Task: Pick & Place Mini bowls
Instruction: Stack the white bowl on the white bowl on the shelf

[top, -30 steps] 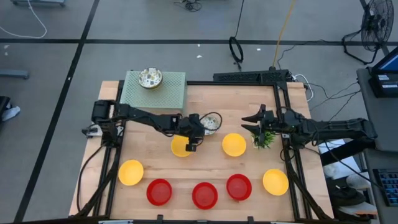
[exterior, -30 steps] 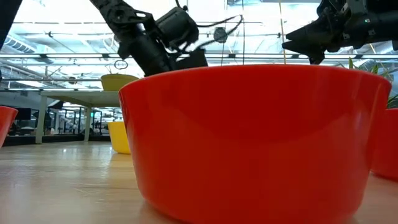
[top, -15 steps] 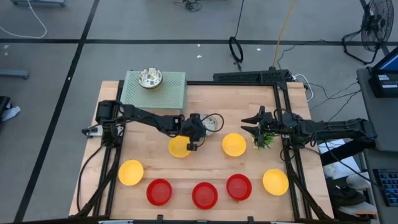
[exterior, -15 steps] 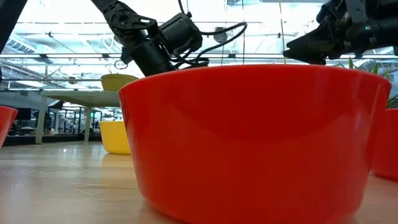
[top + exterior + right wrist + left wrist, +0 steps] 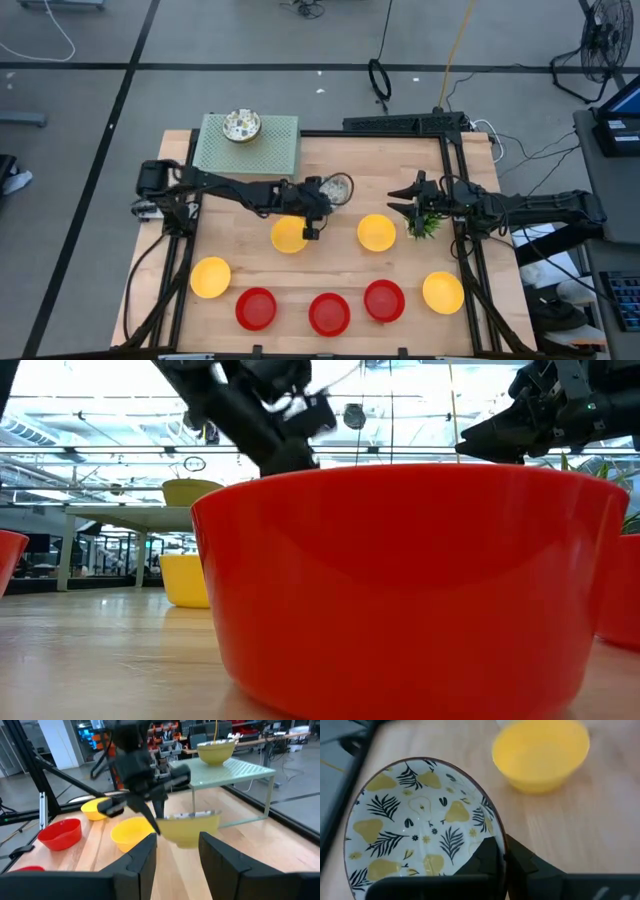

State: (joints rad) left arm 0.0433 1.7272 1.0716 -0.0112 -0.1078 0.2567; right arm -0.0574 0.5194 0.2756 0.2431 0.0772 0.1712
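My left gripper (image 5: 322, 194) is shut on a white mini bowl with a pear-and-leaf pattern (image 5: 420, 825), above the table's middle. The same bowl (image 5: 192, 827) shows raised in the right wrist view. Another patterned bowl (image 5: 241, 124) sits on the green platform (image 5: 270, 150). Several yellow bowls (image 5: 289, 234) (image 5: 376, 232) and three red bowls (image 5: 329, 313) rest on their bases on the table. My right gripper (image 5: 403, 196) waits open at the right, beside a small green plant (image 5: 425, 222). My left gripper holds the patterned bowl by its rim (image 5: 499, 847) on the side nearest the arm, with one finger (image 5: 485, 860) inside the bowl and one outside. The fingers come from the table's left, slanting down. The bowl hangs roughly upright, clear of the table.
The green platform stands at the table's far left corner. A yellow bowl (image 5: 540, 752) lies on the near side of the held bowl. In the low view a red bowl (image 5: 400, 580) fills the foreground. A black frame (image 5: 455, 150) borders the table's right side.
My left gripper has taken hold of the patterned bowl's rim and risen. The bowl, which stood on the table beside a yellow bowl, is now lifted clear and has shifted slightly toward the far edge.
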